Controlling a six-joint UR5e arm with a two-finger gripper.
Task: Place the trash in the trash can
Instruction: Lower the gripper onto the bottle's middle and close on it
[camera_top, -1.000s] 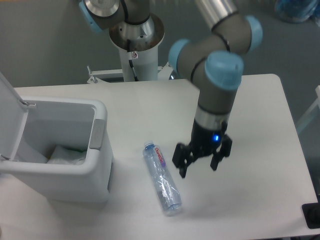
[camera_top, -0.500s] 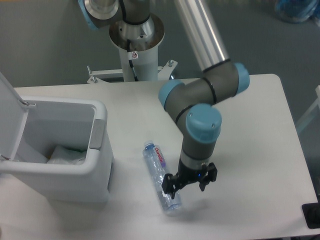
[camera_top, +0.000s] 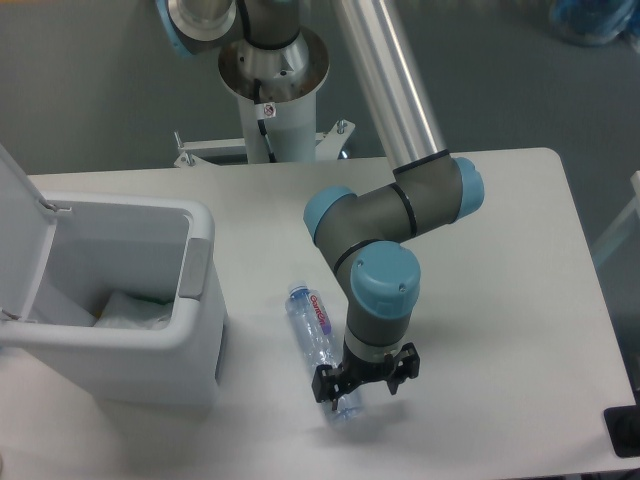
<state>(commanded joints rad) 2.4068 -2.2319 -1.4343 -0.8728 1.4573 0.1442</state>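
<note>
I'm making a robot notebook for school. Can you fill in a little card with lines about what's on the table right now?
bottle: lying flat on the table, cap end pointing away from the camera
hand: low over the bottle's near end; it has not closed on the bottle
trash can: left of the bottle, lid open
inside the can: something pale and crumpled
left to do: bottle not yet in the can

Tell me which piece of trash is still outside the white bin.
The clear slim plastic bottle with the red-and-blue label, lying on the table under the gripper; the other piece is inside the bin.
</note>
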